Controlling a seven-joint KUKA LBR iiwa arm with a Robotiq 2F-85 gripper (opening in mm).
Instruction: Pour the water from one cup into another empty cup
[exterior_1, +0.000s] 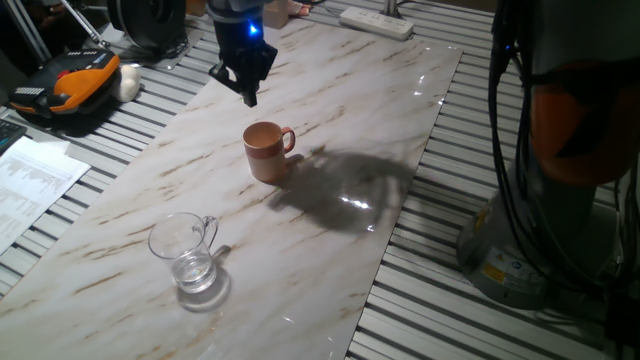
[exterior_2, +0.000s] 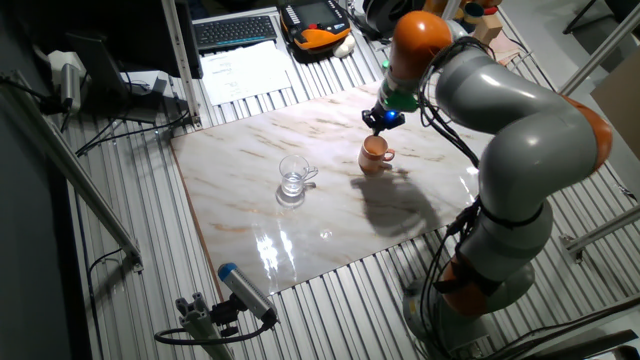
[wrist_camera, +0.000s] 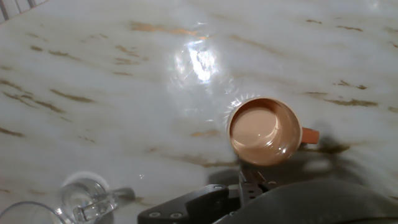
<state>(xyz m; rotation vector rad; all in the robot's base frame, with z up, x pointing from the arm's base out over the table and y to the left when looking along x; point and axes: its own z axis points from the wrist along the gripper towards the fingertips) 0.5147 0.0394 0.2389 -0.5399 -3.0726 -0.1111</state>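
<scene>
Transparent glass mug with a loop handle (exterior_1: 184, 252), holding a little clear water (exterior_1: 194, 273), stands on the marble-patterned surface (exterior_1: 330, 120), well apart from the empty terracotta-brown ceramic mug (exterior_1: 266, 151). The black gripper (exterior_1: 249, 95) hangs above, near the brown mug; its jaws are closed. Approaching the glass level and gripping it firmly should avoid spilling.
</scene>
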